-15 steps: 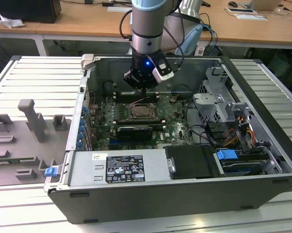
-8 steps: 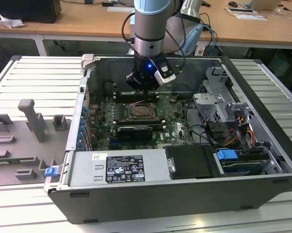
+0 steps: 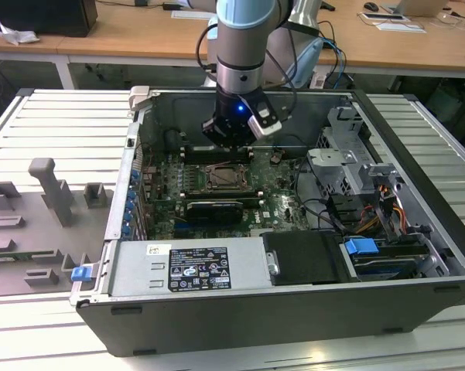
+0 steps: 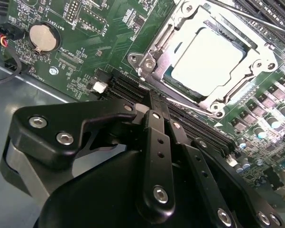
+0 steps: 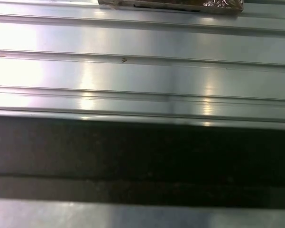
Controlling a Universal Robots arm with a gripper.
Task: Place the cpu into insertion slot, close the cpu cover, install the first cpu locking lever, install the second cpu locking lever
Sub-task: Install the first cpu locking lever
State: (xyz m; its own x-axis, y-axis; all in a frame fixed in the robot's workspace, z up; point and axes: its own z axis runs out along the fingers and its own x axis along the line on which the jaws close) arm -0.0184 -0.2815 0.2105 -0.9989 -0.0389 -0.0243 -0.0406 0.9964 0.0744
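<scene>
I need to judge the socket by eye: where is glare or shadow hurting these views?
Second wrist view: the cpu top is washed pale by glare, the gripper body looms dark. First wrist view: bright reflections streak the ribbed metal surface. Exterior view: evenly lit.

In the second wrist view the gripper [image 4: 149, 102] hides the motherboard [image 4: 85, 42] toward six o'clock — fingertips unreadable.

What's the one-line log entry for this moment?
small silver-grey square cpu: seated in socket | silvery metal frame cover: down over it | pincer: beside socket, holding nothing
</scene>
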